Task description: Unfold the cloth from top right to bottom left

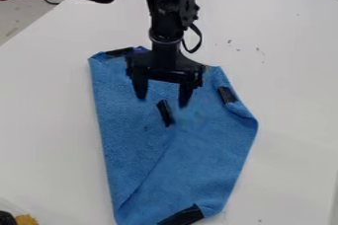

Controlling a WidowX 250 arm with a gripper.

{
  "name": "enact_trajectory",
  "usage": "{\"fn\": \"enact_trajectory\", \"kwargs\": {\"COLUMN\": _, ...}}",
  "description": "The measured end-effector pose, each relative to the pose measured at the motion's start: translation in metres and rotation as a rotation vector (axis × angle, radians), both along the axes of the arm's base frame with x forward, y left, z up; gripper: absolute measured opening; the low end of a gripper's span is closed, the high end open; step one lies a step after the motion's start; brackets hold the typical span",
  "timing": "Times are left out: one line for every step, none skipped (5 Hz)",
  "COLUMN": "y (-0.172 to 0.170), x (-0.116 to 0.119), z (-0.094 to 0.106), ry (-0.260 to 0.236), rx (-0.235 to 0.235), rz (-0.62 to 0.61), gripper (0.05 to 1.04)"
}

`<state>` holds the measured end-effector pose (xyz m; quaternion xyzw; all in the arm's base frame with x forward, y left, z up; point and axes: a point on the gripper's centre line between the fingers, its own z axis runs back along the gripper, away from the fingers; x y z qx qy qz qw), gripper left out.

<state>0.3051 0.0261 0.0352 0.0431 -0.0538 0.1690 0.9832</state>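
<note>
Plainly, the blue cloth [198, 155] lies on the white tabletop [46, 120], running from the middle of the camera view down to its bottom edge. It is partly folded: a diagonal edge crosses its lower half, slanting down to the left, and its right side bulges into a rounded corner. Four black strips mark it, one at the top left corner [119, 52], one near the right edge [226, 94], one in the upper middle [165, 113] and one at the bottom [183, 216]. Over the upper part hangs the black tool [162, 99], pointing down, its two fingers spread wide with nothing gripped between them. The arm [168, 17] comes in from the top edge. Small dark specks dot the tabletop right of it, and a yellow thing [26, 219] sits at the bottom left.
</note>
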Motion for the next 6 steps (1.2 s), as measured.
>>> {"fn": "enact_trajectory", "kwargs": {"y": -0.003, "x": 0.001, "z": -0.007, "ry": 0.008, "rx": -0.016, "rz": -0.003, "gripper": 1.006}}
{"fn": "enact_trajectory", "kwargs": {"y": -0.004, "x": 0.001, "z": -0.015, "ry": -0.003, "rx": -0.027, "rz": 0.007, "gripper": 1.006}}
{"fn": "enact_trajectory", "kwargs": {"y": -0.007, "x": 0.001, "z": -0.023, "ry": 0.001, "rx": -0.045, "rz": -0.003, "gripper": 0.951}}
{"fn": "enact_trajectory", "kwargs": {"y": -0.008, "x": 0.0, "z": -0.029, "ry": 0.015, "rx": -0.063, "rz": -0.01, "gripper": 0.7}}
{"fn": "enact_trajectory", "kwargs": {"y": -0.006, "x": 0.001, "z": -0.031, "ry": 0.013, "rx": -0.074, "rz": 0.002, "gripper": 0.415}}
{"fn": "enact_trajectory", "kwargs": {"y": -0.003, "x": 0.002, "z": -0.031, "ry": 0.009, "rx": -0.081, "rz": 0.013, "gripper": 0.206}}
